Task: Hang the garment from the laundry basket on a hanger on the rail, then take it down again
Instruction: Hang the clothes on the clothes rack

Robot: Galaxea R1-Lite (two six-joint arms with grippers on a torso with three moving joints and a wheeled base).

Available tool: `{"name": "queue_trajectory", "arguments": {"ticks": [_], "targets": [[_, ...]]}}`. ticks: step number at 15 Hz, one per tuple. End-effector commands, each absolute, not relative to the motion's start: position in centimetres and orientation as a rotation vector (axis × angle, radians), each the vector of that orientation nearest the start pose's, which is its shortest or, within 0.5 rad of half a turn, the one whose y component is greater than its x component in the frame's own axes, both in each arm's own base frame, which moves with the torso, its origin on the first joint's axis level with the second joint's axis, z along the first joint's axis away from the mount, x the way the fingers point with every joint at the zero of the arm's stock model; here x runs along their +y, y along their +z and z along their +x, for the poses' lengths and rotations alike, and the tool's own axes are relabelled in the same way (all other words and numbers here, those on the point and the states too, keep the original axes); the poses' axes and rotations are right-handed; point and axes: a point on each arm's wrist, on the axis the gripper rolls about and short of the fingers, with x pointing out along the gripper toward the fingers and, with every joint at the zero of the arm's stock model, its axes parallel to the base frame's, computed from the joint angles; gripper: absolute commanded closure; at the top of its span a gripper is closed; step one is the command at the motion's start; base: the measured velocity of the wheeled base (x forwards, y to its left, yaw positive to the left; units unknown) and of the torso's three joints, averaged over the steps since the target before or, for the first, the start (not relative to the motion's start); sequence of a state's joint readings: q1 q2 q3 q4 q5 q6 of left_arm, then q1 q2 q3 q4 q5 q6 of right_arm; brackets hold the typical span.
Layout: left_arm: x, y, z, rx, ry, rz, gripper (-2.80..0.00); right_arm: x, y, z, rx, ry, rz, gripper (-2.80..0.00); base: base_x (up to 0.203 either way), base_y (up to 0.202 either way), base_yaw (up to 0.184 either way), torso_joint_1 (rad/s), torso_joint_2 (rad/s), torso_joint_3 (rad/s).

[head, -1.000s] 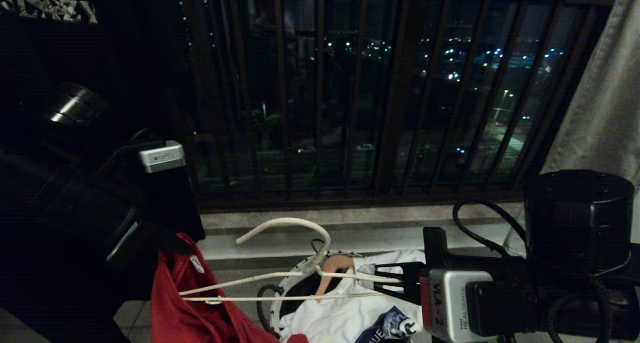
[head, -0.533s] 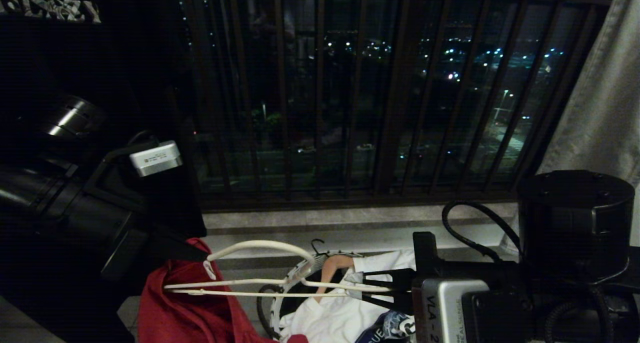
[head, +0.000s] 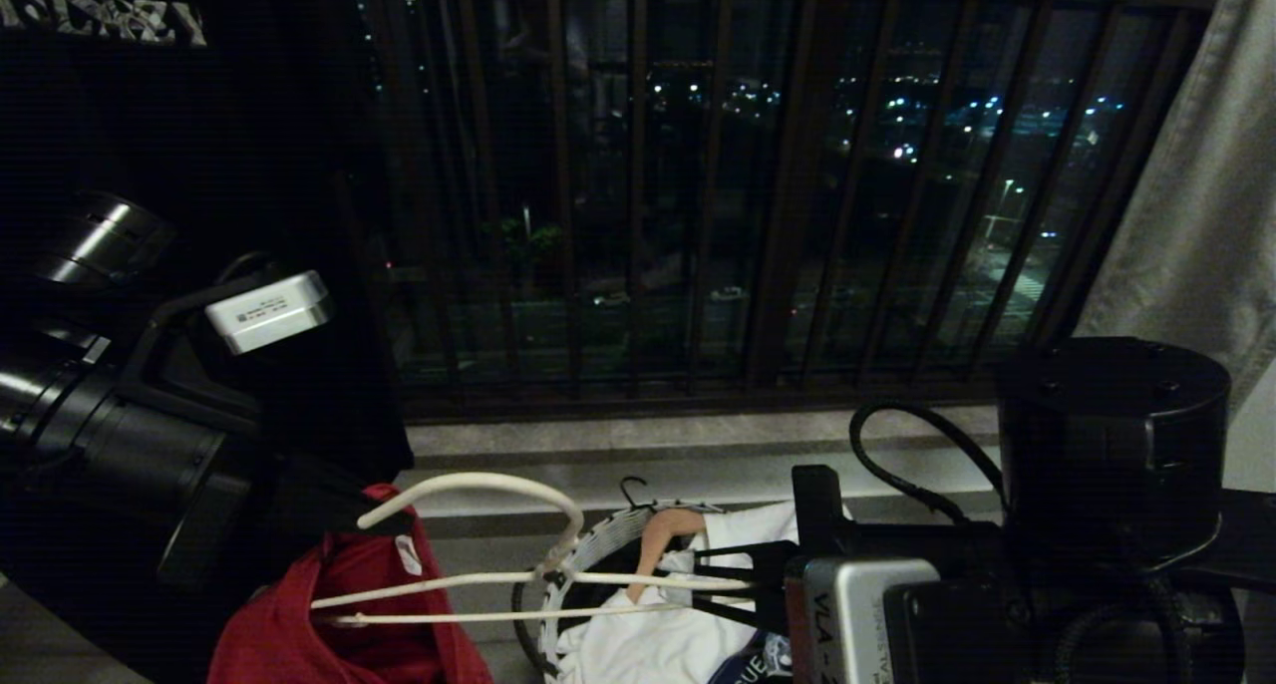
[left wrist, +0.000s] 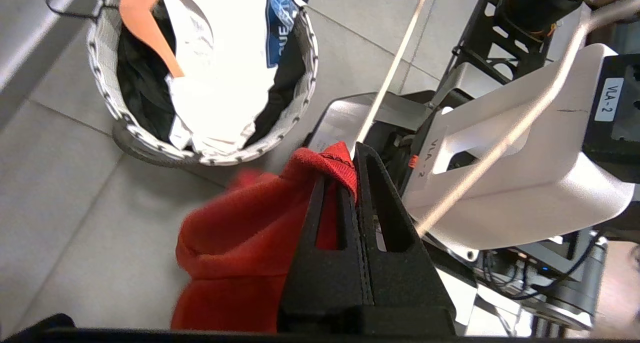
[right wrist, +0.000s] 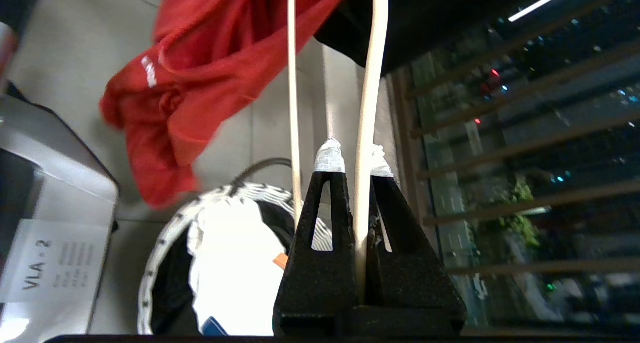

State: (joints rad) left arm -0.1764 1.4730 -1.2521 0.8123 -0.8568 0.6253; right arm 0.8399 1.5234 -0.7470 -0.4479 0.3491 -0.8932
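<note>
left claw (left wrist: 352,175) clamped, right claw (right wrist: 356,165) clamped

Red cloth garment (left wrist: 240,233); woven laundry basket (left wrist: 105,98).

Garment (head: 339,614) left of laundry basket (head: 578,554), hanger (head: 498,574) spanning between

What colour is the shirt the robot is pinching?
Red; the garment shows best in the left wrist view, clamped in the left gripper.
</note>
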Motion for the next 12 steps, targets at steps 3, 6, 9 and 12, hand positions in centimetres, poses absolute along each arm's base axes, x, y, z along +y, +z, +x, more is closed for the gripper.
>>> {"name": "queue_trajectory", "arguments": {"ticks": [3, 6, 9, 12], "targets": [[-5.3, 25.2, 19.5, 0.628, -1.223, 0.163, 0.0, 20.7, 20.4, 16.4, -0.23, 1.277, -0.828, 0.0, 0.0, 0.0, 0.0, 0.0, 0.0, 0.0], [-5.1, 25.8, 18.6, 0.531, -1.329, 0.075, 0.0, 20.9, 20.7, 16.4, -0.224, 1.283, -0.794, 0.0, 0.0, 0.0, 0.0, 0.0, 0.0, 0.0], [-5.1, 25.9, 18.5, 0.521, -1.334, 0.074, 0.0, 21.5, 20.2, 16.3, -0.208, 1.312, -0.779, 0.0, 0.0, 0.0, 0.0, 0.0, 0.0, 0.0], [-5.1, 26.3, 18.5, 0.481, -1.351, 0.074, 0.0, 21.8, 20.6, 16.2, -0.19, 1.326, -0.722, 0.0, 0.0, 0.0, 0.0, 0.0, 0.0, 0.0]]}}
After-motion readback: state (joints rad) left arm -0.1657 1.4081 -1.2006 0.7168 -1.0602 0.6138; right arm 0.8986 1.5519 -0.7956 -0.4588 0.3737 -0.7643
